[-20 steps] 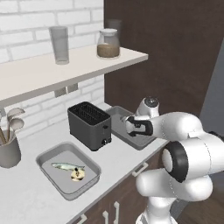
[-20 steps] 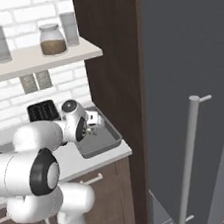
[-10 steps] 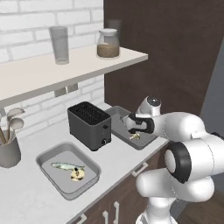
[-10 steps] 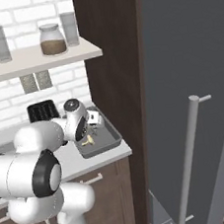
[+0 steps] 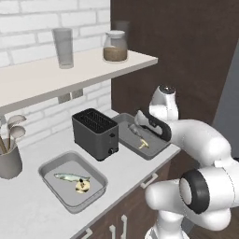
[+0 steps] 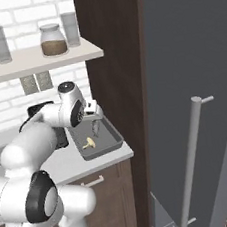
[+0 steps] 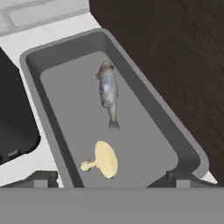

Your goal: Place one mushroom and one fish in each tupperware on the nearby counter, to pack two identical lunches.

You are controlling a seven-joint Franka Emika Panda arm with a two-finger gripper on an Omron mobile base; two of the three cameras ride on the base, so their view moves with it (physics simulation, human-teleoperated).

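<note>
No text, label, brand, number or sign could be read in any of the views. The toaster [image 5: 95, 133], the jar [image 5: 115, 46] and the glass [image 5: 63, 47] on the shelf [image 5: 70, 70], and both trays [image 5: 72, 181] [image 7: 131, 127] carried no writing or markings.

Glossy white rounded arm [image 5: 200, 140] — dark joint rings, black tool.

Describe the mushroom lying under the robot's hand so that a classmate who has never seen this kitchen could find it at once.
Start at the black toaster on the counter; the grey tray between it and the dark cabinet wall holds a fish and the mushroom. The mushroom is the pale yellow, round-capped piece, unlike the slender silvery fish.
</note>
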